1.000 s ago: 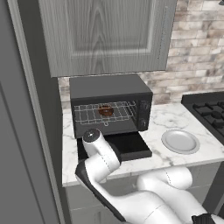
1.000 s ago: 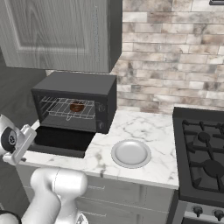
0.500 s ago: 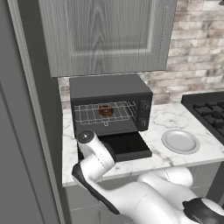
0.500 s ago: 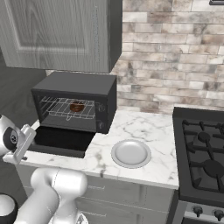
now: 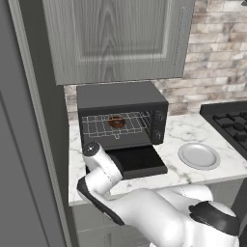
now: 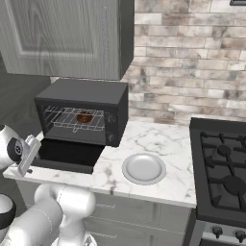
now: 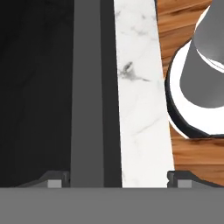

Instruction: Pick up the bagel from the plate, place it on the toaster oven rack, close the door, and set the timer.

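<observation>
The bagel [image 5: 116, 123] lies on the toaster oven rack [image 5: 101, 127] inside the black oven [image 5: 120, 94], and the right base view shows the bagel [image 6: 84, 117] there too. The door [image 5: 140, 161] hangs open, flat over the counter. The plate [image 5: 198, 156] stands bare to the right of the oven. My gripper [image 7: 118, 179] is open at the door's front left corner, its fingertips [image 7: 54, 179] wide apart over the door's grey edge [image 7: 87, 87] and the marble counter rim [image 7: 140, 87]. Nothing is between them.
The oven's dials [image 6: 113, 127] sit on its right front. A gas stove [image 6: 221, 168] lies right of the plate [image 6: 143, 168]. A grey wall cabinet [image 5: 116, 38] hangs above the oven, and a tall dark panel [image 5: 29, 144] borders the counter on the left.
My wrist has shifted slightly left along the door's front edge. The bagel, rack, door and plate have not moved.
</observation>
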### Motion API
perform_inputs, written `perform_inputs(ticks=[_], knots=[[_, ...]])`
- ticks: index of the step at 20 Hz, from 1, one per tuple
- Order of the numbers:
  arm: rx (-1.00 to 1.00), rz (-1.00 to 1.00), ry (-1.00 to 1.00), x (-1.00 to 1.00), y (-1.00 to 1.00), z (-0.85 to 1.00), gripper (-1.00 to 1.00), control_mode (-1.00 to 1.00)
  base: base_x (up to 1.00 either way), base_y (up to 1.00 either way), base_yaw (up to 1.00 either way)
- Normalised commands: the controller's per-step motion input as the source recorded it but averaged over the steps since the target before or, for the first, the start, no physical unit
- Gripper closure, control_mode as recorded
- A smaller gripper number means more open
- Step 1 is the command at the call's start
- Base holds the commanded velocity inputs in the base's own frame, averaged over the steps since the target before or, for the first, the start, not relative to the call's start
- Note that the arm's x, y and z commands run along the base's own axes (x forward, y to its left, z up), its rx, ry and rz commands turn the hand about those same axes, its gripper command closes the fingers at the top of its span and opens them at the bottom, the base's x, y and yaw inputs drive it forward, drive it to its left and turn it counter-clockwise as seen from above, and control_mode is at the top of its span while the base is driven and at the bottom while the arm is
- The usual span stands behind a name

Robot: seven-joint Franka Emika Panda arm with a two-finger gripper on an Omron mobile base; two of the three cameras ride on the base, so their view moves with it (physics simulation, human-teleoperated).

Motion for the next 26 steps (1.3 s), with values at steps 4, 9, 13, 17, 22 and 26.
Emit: perform_inputs(ticks=[4,9,13,17,22,26], knots=[[-0.01,0.00,0.00,0.07,0.04,-0.27,-1.00,-1.00,0.00,0.00,0.00],[-0.02,0.00,-0.04,0.01,0.00,-0.29,-1.00,-1.00,0.00,0.00,0.00],[-0.03,0.00,-0.16,0.00,0.00,-0.29,-1.00,-1.00,0.00,0.00,0.00],[-0.02,0.00,-0.24,0.00,0.00,-0.14,-1.00,-1.00,0.00,0.00,0.00],[0.00,0.00,-0.25,0.09,0.00,0.00,-1.00,-1.00,0.00,0.00,0.00],[0.00,0.00,-0.22,0.31,0.01,0.04,-1.00,-1.00,0.00,0.00,0.00]])
